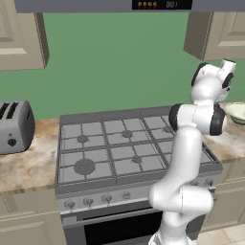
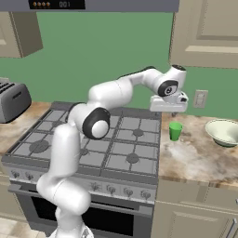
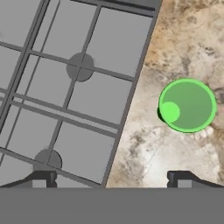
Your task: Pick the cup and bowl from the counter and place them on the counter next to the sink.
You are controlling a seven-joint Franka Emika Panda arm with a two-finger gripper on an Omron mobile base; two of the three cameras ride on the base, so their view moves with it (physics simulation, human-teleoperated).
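Observation:
The small bright green cup (image 2: 175,131) stands upright on the marbled counter (image 2: 195,160), just right of the stove's edge. In the hand view I look down into the cup (image 3: 187,105), which sits up and to the right of my gripper (image 3: 111,179). My gripper (image 2: 171,111) hovers open a little above the cup, holding nothing. The pale cream-green bowl (image 2: 224,132) rests farther right on the same counter; the bowl (image 1: 237,111) also peeks out past my arm. The sink is out of view.
A grey gas stove (image 1: 119,148) with raised grates fills the middle. A silver toaster (image 1: 14,127) sits on the counter to its left. Upper cabinets (image 2: 207,32) hang above the bowl's side, and a wall outlet (image 2: 201,98) is behind the cup.

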